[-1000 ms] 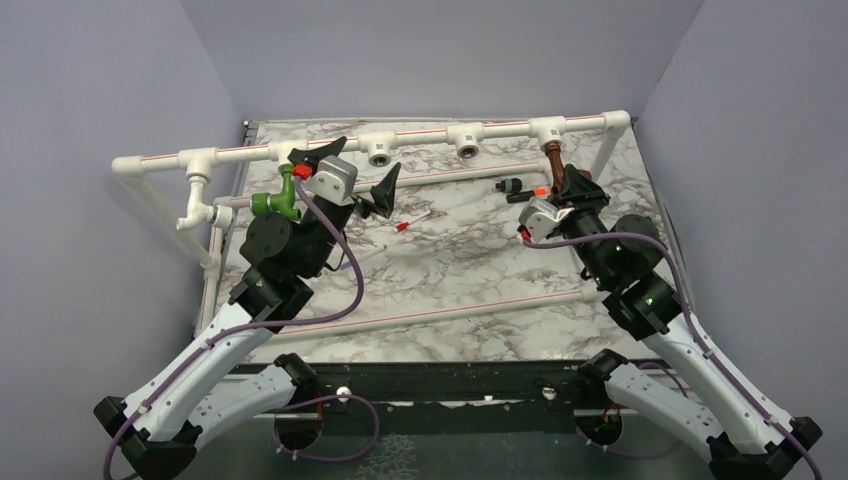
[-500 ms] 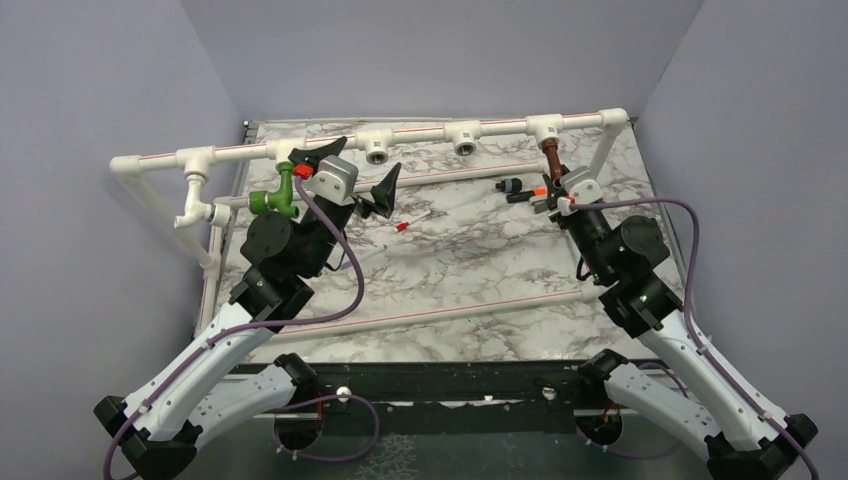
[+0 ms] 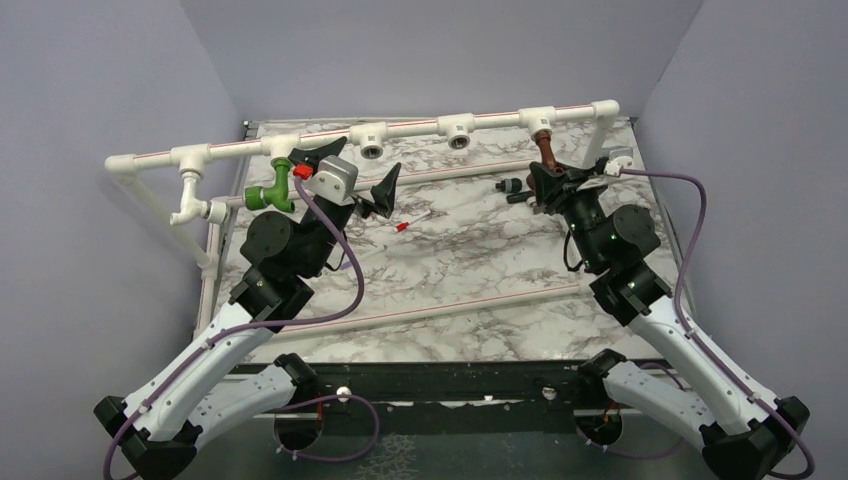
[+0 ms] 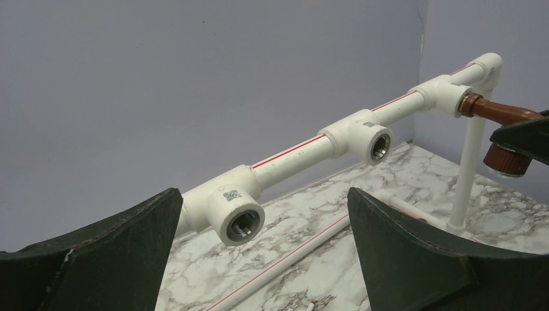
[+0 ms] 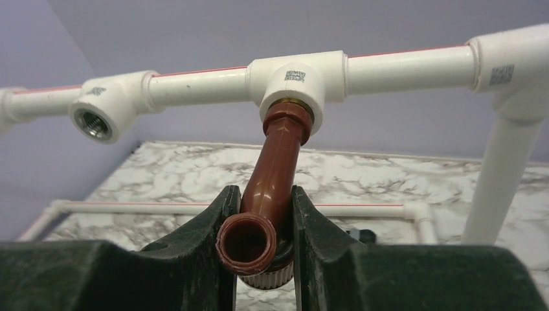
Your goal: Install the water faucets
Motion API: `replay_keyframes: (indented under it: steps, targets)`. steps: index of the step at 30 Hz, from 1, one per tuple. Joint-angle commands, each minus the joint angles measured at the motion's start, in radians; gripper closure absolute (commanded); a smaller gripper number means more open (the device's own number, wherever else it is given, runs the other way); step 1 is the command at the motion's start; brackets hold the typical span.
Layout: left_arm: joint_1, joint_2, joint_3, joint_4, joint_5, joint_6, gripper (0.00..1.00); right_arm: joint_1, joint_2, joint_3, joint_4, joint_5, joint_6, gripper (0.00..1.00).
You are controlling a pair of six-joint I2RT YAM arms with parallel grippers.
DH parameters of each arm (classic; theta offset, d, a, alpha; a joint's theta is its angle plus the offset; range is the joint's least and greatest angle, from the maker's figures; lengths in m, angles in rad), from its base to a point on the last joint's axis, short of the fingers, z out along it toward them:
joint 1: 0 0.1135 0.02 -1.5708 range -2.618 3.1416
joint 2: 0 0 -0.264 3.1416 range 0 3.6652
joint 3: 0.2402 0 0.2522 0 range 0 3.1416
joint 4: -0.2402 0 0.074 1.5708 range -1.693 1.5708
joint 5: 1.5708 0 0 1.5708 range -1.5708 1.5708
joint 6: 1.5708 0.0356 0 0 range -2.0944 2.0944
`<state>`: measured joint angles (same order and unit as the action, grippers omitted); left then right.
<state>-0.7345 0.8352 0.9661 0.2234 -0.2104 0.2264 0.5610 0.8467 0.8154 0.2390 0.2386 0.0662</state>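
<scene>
Rotating since a second ago, your right gripper (image 5: 262,202) clenches copper faucet (image 5: 276,165), screwing it into T-fitting (image 5: 294,74); left gripper (image 4: 264,214) gapes empty.

REMOTE RIG, THREE VIEWS: My fixed overhead camera sits high behind the arms (image 3: 240,330) and looks down and forward across the whole marble table (image 3: 470,270) to the white pipe frame (image 3: 410,127) at the far side. My left wrist camera peers out low between its left fingers (image 4: 103,259), facing rightward along the frame's top rail (image 4: 298,150) from close by. My right wrist camera looks forward between its right fingers (image 5: 194,259), tight on the copper-coloured faucet (image 5: 275,168). All three views share that faucet and the rail's right-hand end.
</scene>
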Motion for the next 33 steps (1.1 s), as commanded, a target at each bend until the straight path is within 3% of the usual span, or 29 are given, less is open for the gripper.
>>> replay_keyframes:
  steps: [1, 23, 33]
  targets:
    - [-0.003, -0.013, -0.005, 0.025, -0.015, 0.006, 0.01, 0.035, 0.041, 0.037, 0.127, -0.188, 0.36, 0.99]
    - [-0.003, -0.006, -0.004, 0.024, -0.009, 0.0, 0.01, 0.035, 0.072, -0.119, 0.381, -0.016, 1.29, 0.99]
    - [-0.002, -0.005, -0.004, 0.025, -0.007, -0.001, 0.01, 0.034, 0.08, -0.125, 0.376, 0.028, 1.527, 0.99]
